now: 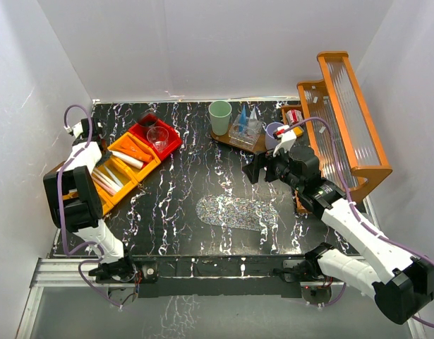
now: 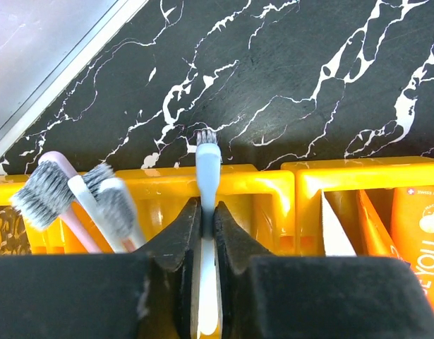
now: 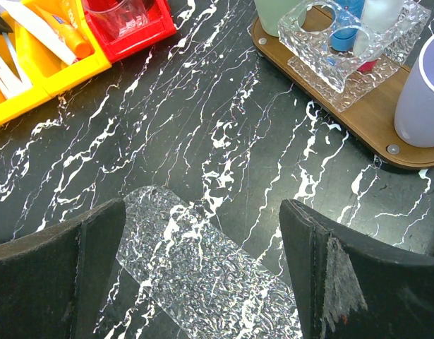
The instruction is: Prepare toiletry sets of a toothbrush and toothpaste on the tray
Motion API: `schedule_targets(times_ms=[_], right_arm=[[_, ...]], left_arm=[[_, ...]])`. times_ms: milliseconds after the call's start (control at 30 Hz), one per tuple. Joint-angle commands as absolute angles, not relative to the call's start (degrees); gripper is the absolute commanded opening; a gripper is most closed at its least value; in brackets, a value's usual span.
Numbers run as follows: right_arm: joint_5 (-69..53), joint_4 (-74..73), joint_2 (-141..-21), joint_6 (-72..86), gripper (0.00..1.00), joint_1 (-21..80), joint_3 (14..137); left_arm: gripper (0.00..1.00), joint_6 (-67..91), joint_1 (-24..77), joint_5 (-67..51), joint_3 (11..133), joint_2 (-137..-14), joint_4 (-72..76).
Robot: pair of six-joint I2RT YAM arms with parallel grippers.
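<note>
My left gripper [image 2: 207, 215] is shut on a slim pale toothbrush [image 2: 207, 166]; its bristle head pokes past the rim of the yellow-orange bin [image 2: 266, 176]. In the top view this gripper [image 1: 101, 153] sits over the bins at the left. More toothbrushes [image 2: 97, 201] lie in the same bin, and an orange tube [image 2: 418, 236] lies in the neighbouring one. My right gripper [image 3: 202, 212] is open and empty above the clear textured glass tray [image 3: 202, 275] that lies flat mid-table [image 1: 238, 212]. A green cup [image 1: 219, 116], a lilac cup [image 1: 273, 134] and a blue and a white tube in a clear holder stand on a wooden tray [image 1: 227, 138].
A red bin [image 1: 149, 128] with a clear glass cup [image 1: 158, 137] sits beside the orange bins [image 1: 128, 159]. An orange wooden rack [image 1: 351, 120] stands along the right wall. The white enclosure walls are close on the left, back and right.
</note>
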State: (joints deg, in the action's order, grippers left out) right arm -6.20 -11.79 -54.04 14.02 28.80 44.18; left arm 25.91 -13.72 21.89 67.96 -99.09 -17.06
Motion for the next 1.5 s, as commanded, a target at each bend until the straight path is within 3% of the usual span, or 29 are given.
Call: schedule_targets(times_ms=[0, 167, 300, 500, 600, 700, 933, 1133, 1267, 1467], right_arm=[[-6.7, -8.4, -54.1, 14.2, 0.89, 28.7, 44.6], [-6.5, -8.9, -54.2, 14.1, 0.89, 28.8, 45.1], [-6.8, -9.4, -54.5, 14.1, 0.89, 28.7, 45.8], [-13.4, -9.2, -56.1, 14.7, 0.9, 28.8, 47.5], [-22.8, -7.3, -57.9, 15.2, 0.89, 28.7, 48.8], [-32.7, -1.7, -59.4, 19.2, 0.82, 28.7, 49.3], [-53.1, 21.2, -63.8, 34.8, 0.7, 28.9, 47.3], [-54.2, 34.9, -64.5, 42.6, 0.68, 29.6, 44.5], [-54.1, 46.3, -65.7, 50.0, 0.67, 31.7, 41.8], [-50.4, 45.5, -67.6, 49.7, 0.53, 34.5, 41.1]], left_arm=[[0.02, 25.6, -14.0, 23.4, 70.8, -96.9, -17.9], [0.0, 24.6, -13.9, 20.3, 73.9, -92.1, -19.2], [0.0, 22.5, -13.9, 10.0, 75.3, -85.5, -18.0], [0.0, 21.0, -13.9, -21.8, 68.2, -74.1, -4.8], [0.0, 27.8, -13.5, -41.8, 61.3, -70.9, 10.5], [0.0, 36.3, -9.0, -54.4, 54.8, -68.8, 29.3], [0.0, 35.4, 11.6, -57.5, 52.7, -66.7, 34.6], [0.0, 46.5, 21.7, -56.5, 47.6, -67.4, 51.8], [0.0, 45.5, 25.9, -53.9, 47.2, -67.5, 50.5], [0.0, 49.7, 28.5, -52.7, 47.2, -68.6, 55.6]])
